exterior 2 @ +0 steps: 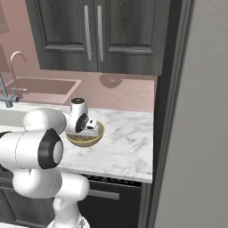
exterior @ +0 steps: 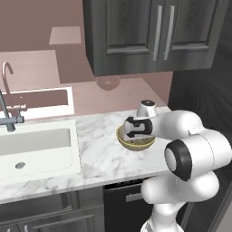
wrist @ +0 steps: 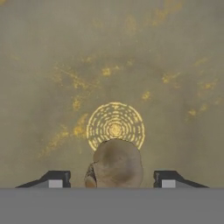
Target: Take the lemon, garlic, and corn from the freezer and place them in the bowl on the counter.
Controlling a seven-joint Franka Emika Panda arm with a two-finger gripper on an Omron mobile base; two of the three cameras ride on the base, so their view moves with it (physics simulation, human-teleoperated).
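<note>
We see the tool (wrist: 112,179) down inside the bowl (exterior: 122,140) on the marble table (exterior: 97,158), right of the sink (exterior: 36,145). Its fingers (wrist: 54,179) stand apart, clamped on nothing. Between them sits a brownish bulb (the garlic (wrist: 116,164), we take it), lying on the bowl's floor

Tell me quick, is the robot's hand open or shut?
gripper: open, fingers apart over the bowl, with a tan lump between them, not squeezed.
</note>
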